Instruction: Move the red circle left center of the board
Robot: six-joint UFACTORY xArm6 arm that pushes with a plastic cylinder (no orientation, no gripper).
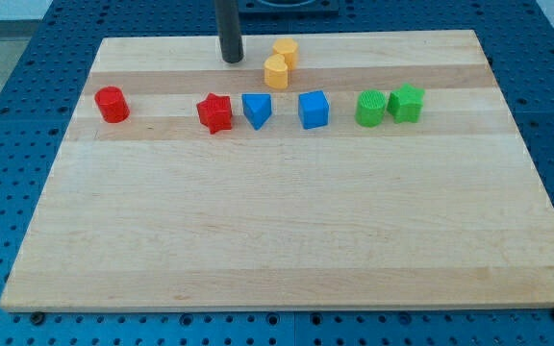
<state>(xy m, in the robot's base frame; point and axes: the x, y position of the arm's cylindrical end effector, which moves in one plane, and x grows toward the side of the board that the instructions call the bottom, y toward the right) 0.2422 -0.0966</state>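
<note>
The red circle [112, 104] stands near the board's left edge, in the upper part of the view. My tip [232, 60] rests on the board near its top edge, well to the right of the red circle and above the red star [215, 112]. It touches no block. The two yellow blocks [276, 71] [286, 52] lie just to the tip's right.
To the right of the red star, in a row, stand a blue triangular block [256, 110], a blue cube [314, 110], a green round block [370, 108] and a green star [407, 102]. The wooden board [287, 231] lies on a blue perforated table.
</note>
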